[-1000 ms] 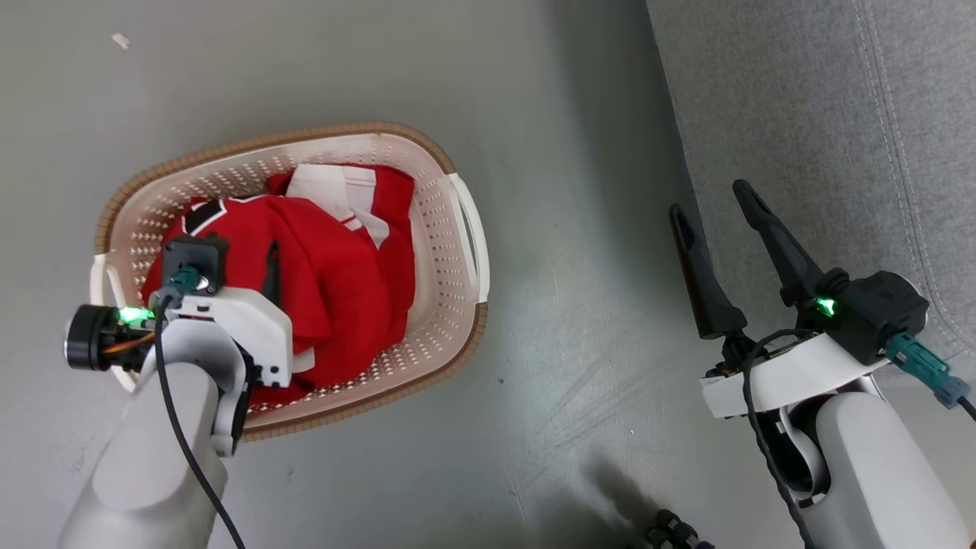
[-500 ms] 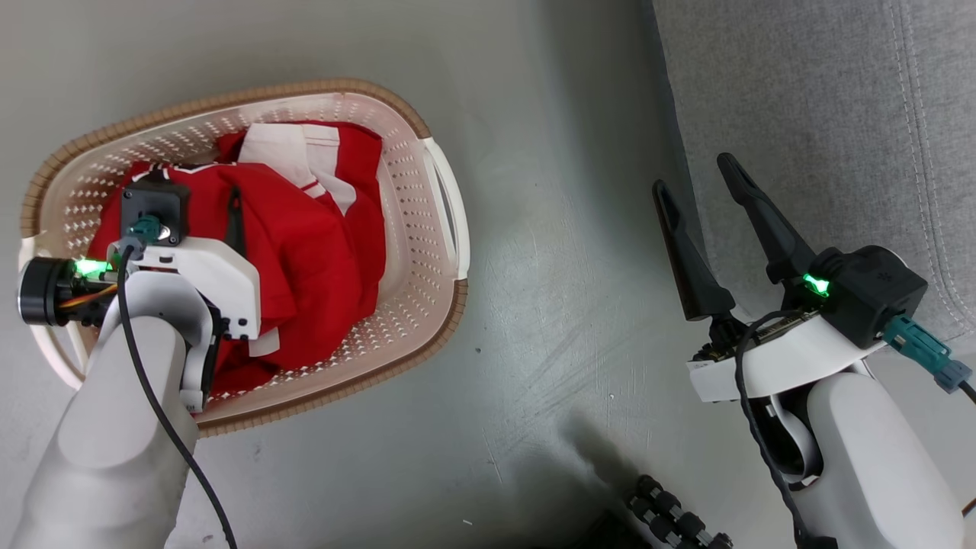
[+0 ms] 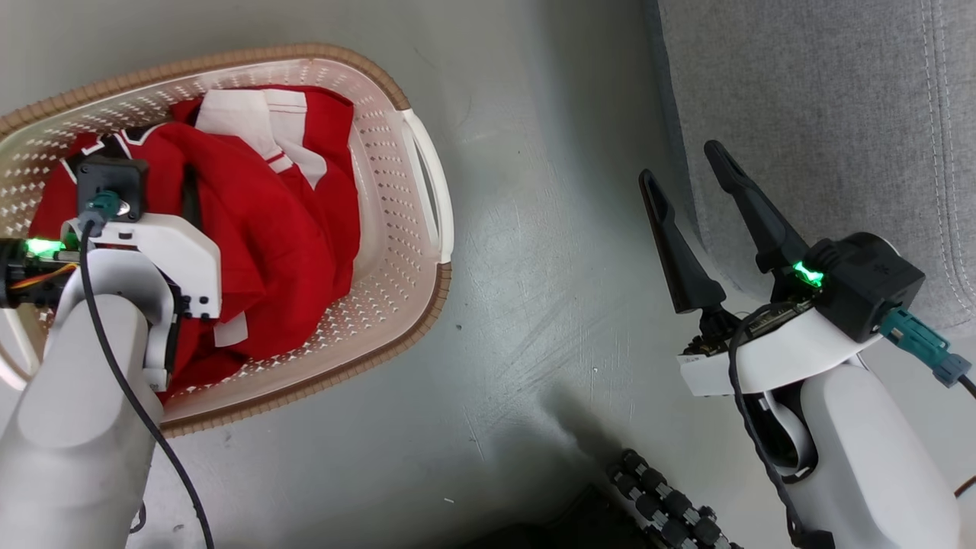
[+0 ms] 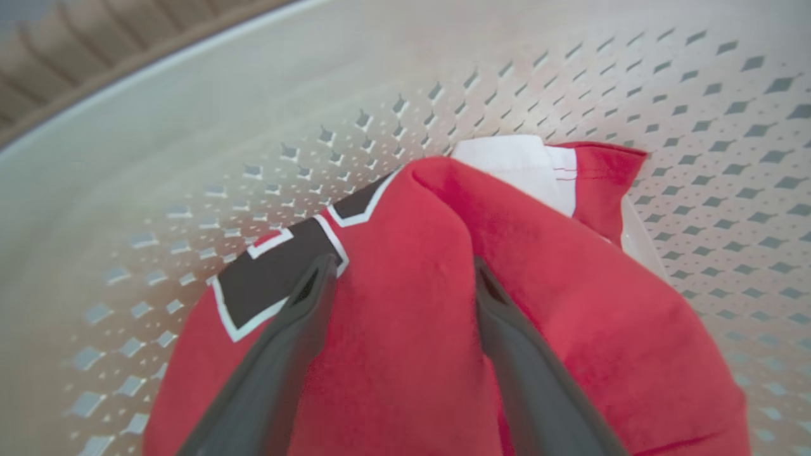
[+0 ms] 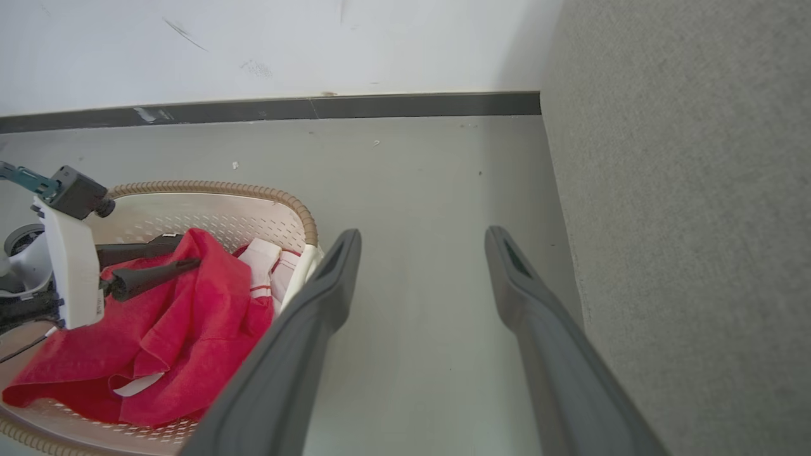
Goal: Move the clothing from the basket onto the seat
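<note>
at 9 o'clock, your left gripper (image 4: pixel 402 261) stood spread astride a fold of the clothing (image 3: pixel 290 229), all in the basket (image 3: pixel 381 252). at 3 o'clock, your right gripper (image 3: pixel 680 162) hung spread, empty, beside the seat (image 3: pixel 823 114). nothing was moved yet.

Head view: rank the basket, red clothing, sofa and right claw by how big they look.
1-2. basket and sofa: both are cut off by the frame, too alike to rank.
3. clothing, partly hidden.
4. right claw, smallest despite sitting nearer the camera.
</note>
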